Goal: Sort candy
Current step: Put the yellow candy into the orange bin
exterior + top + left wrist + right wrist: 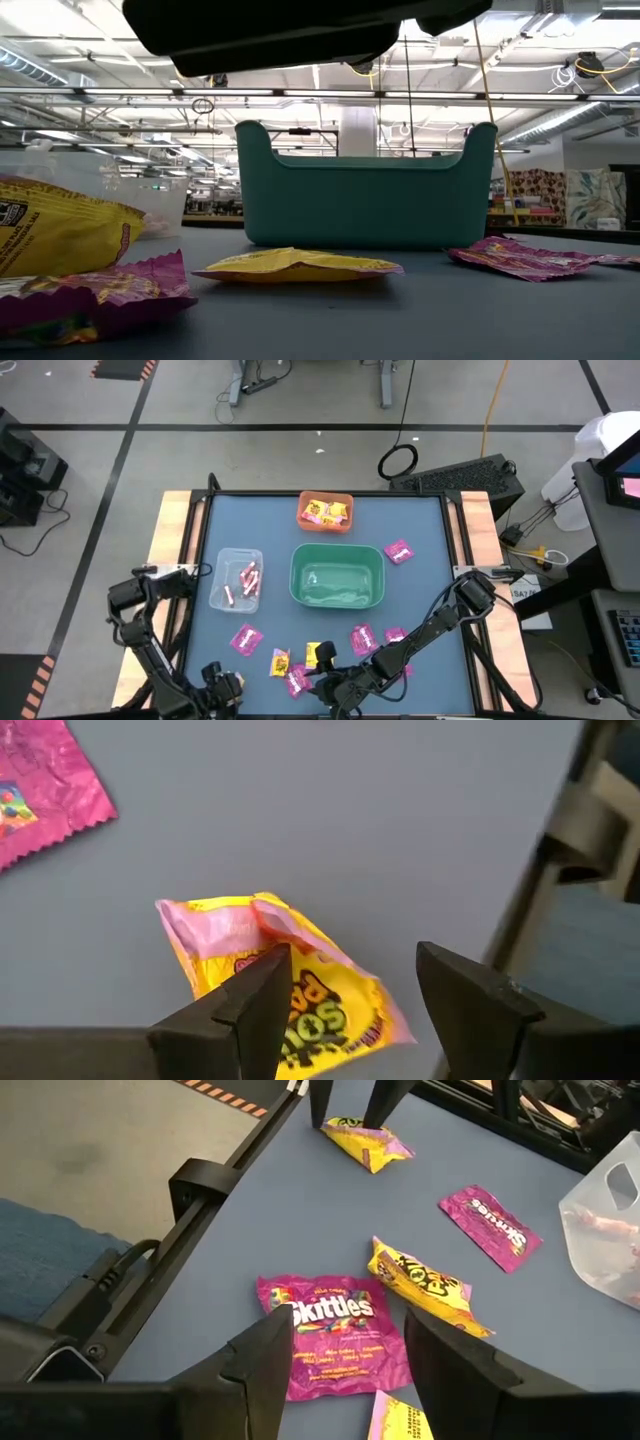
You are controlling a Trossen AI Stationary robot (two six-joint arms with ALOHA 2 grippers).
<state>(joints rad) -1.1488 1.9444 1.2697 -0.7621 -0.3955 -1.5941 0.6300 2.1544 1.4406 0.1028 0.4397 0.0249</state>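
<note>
Left gripper (345, 1010): my jaws wide, over yellow packet (285, 985), near the table's front edge
Right gripper (345, 1365): jaws wide over pink packet (335, 1335)
Tip: I centre, descend, then pinch

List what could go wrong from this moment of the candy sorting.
1. The left gripper hangs open over a crumpled yellow packet, off to one side, so closing might pinch only an edge.
2. The right gripper hovers where a magenta packet and another yellow one nearly touch; it might snag both.
</note>
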